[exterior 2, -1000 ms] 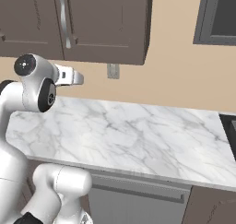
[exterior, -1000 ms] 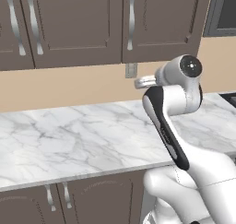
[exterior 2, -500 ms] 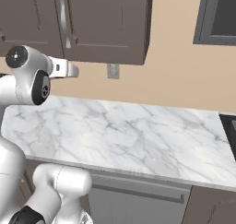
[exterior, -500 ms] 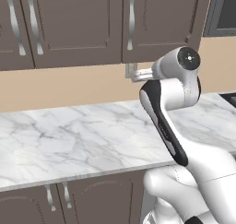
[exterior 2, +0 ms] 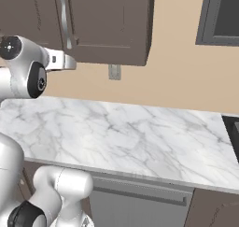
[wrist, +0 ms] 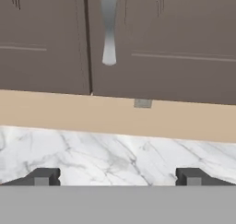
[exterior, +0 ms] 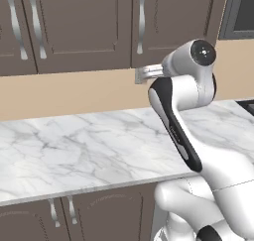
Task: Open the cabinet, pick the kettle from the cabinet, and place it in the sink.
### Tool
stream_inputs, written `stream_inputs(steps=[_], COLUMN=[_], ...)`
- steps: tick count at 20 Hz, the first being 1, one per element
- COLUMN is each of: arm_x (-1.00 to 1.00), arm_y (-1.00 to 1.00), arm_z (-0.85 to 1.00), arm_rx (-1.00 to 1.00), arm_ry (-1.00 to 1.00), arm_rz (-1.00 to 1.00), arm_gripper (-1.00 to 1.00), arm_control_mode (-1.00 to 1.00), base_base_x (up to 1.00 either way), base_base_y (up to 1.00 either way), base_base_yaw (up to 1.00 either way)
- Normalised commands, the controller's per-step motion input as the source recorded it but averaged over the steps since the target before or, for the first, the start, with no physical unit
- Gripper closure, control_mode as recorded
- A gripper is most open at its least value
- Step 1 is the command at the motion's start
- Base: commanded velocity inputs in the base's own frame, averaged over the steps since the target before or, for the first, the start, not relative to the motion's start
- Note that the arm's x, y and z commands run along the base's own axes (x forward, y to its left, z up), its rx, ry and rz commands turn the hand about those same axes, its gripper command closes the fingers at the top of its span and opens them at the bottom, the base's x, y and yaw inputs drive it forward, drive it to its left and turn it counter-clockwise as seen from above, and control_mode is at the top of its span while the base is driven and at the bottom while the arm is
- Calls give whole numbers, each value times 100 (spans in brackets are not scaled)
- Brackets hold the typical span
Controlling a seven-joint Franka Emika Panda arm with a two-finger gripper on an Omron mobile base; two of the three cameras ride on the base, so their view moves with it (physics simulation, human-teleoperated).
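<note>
We're looking along the tool [wrist: 117, 177] in the hand view, its two dark fingertips [wrist: 44, 176] at the bottom of the frame, spread wide with nothing between them. Above them runs the white marble tabletop [wrist: 115, 154], then a tan wall strip, then the cabinet [wrist: 161, 43] across the top of the frame, its door shut. The lower end of its silver handle [wrist: 108, 29] hangs at upper centre, just right of the seam between two doors.

In the left base view we see the arm bent at right of centre, the hand reaching toward the wall just under the cabinet [exterior: 173, 22], whose handle [exterior: 141, 23] sits at the top, right of centre. From the right base view the cabinet [exterior 2: 107, 23] fills the upper left, door closed, handle [exterior 2: 65, 20] above the hand.
</note>
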Motion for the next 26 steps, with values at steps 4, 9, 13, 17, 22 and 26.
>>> stream_inputs(steps=[4,9,13,17,22,26], arm_x=[1,2,7,15,14,18], arm_y=[3,6,8,9,8,8], arm_z=[27,31,32,33,35,30], arm_rx=[0,0,0,0,0,0], arm_ry=[-15,-13,0,0,0,-2], arm_rz=[1,3,4,2,1,0], arm_gripper=[-100,-100,-100,-100,-100,-100], arm_control_mode=[-100,-100,-100,-100,-100,-100], base_base_x=[0,0,0,0,0,0], base_base_y=[0,0,0,0,0,0], base_base_yaw=[0,0,0,0,0,0])
